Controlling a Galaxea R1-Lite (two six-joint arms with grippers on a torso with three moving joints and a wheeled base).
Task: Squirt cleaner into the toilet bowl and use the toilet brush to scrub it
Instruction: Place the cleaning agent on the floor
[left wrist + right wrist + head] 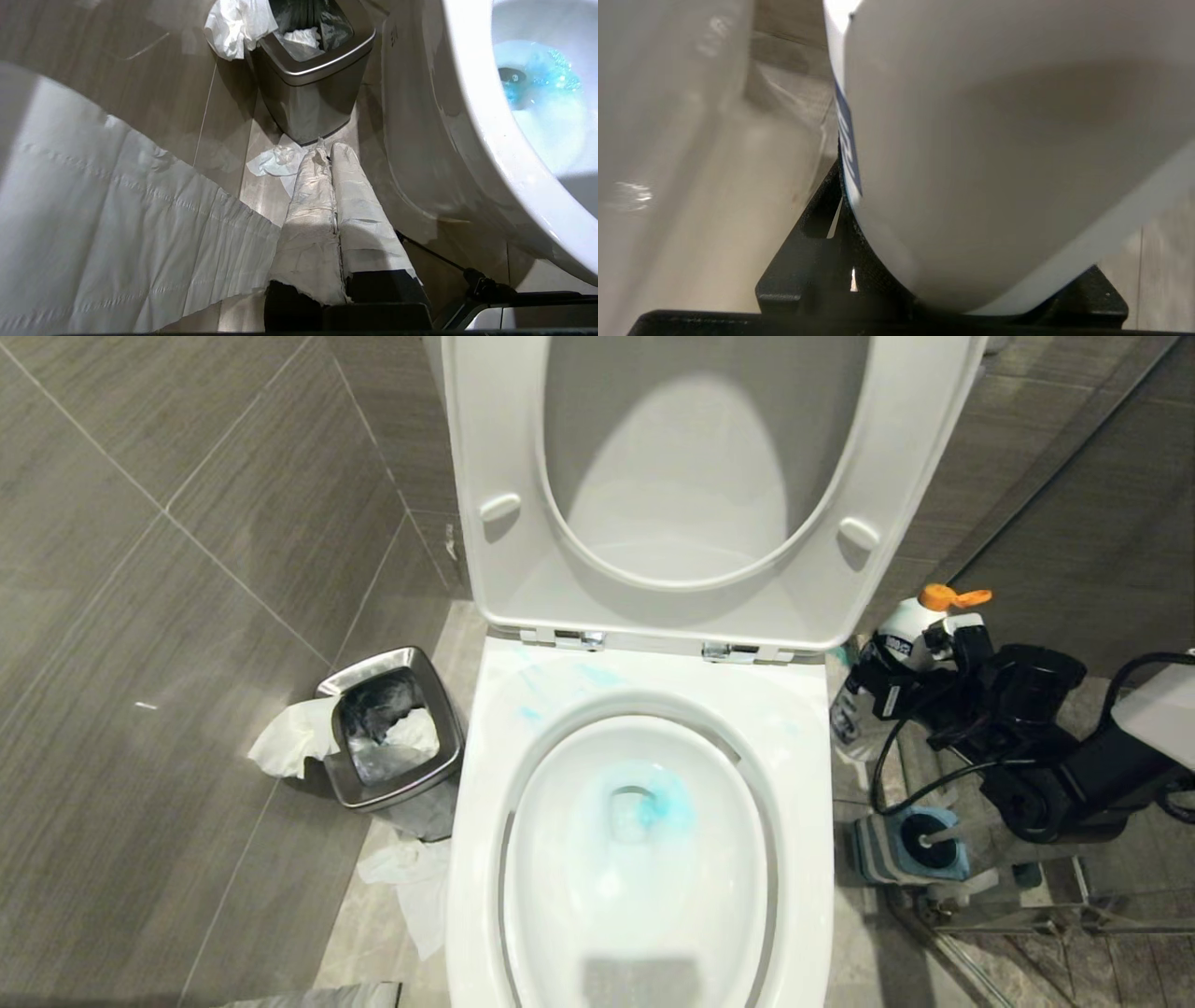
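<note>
1. My right gripper (910,686) is down on the floor side to the right of the toilet bowl (644,859), and its jaws are clamped around a white bottle (901,649) with an orange cap and a blue-edged label.
2. In the right wrist view that bottle (994,163) fills nearly everything, its rounded body seated between my black fingers (817,242).
3. My left gripper (334,186) hangs low beside the bowl's outer wall, pointing toward the steel waste bin (313,79). Its two paper-wrapped fingers (308,205) are pressed together with nothing between them.
4. The bowl stands open, seat and lid (691,476) raised against the tank.
5. The cleaner (667,803) shows as a turquoise patch in the water at the bottom of the basin, with pale blue smears on the rim just below the hinges.
6. The toilet brush (938,835) sits in its blue-and-grey holder (887,849) on the floor right of the bowl, just below my right arm, black bristles down inside and the handle leaning toward the right.
7. Crumpled tissue (289,737) hangs over the bin's edge, and more paper lies on the floor beside it.
</note>
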